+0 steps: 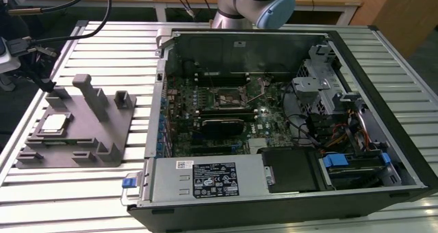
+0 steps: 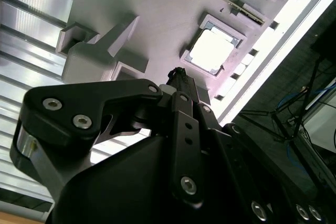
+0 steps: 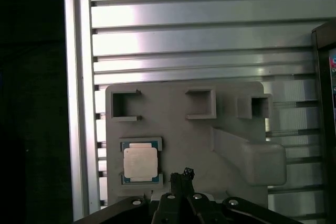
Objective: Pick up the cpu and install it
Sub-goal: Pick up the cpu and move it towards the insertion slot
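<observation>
The cpu (image 3: 140, 162), a small flat square chip with a silvery-grey top and greenish edge, sits in the grey plastic tray (image 3: 178, 124); my nearby end effector (image 3: 181, 174) is clenched.

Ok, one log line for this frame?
stage: pre-grasp | cpu: lying in tray pocket, not picked up | pincer: over tray, close to cpu, no contact | computer case: open beside tray

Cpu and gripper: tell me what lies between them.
In the first wrist view, just bare grey tray separates the cpu from the gripper.
</observation>
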Available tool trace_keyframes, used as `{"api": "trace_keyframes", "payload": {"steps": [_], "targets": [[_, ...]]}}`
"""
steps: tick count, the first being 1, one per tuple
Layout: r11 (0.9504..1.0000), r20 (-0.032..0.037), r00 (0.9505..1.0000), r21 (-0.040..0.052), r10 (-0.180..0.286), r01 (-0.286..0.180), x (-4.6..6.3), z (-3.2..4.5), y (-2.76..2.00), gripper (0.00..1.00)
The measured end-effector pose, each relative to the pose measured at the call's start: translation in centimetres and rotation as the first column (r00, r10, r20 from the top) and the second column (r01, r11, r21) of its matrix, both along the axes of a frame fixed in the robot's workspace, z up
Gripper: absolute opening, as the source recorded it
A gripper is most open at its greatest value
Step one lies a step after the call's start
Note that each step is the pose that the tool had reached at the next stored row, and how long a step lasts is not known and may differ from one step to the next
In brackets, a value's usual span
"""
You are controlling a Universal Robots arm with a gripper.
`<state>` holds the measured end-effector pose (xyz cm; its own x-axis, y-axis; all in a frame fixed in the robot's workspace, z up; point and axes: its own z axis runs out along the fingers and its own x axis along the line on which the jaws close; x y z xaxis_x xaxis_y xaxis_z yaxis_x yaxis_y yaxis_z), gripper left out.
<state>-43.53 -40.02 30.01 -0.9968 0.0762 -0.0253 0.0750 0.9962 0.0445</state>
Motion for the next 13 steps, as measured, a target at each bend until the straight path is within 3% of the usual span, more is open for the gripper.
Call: {"api": "trace_keyframes", "payload": {"steps": [13], "targets": [[1.0, 0.0001, 1.0, 0.0002, 0.0, 0.0, -0.83, -0.48, -0.13, 0.11]]}}
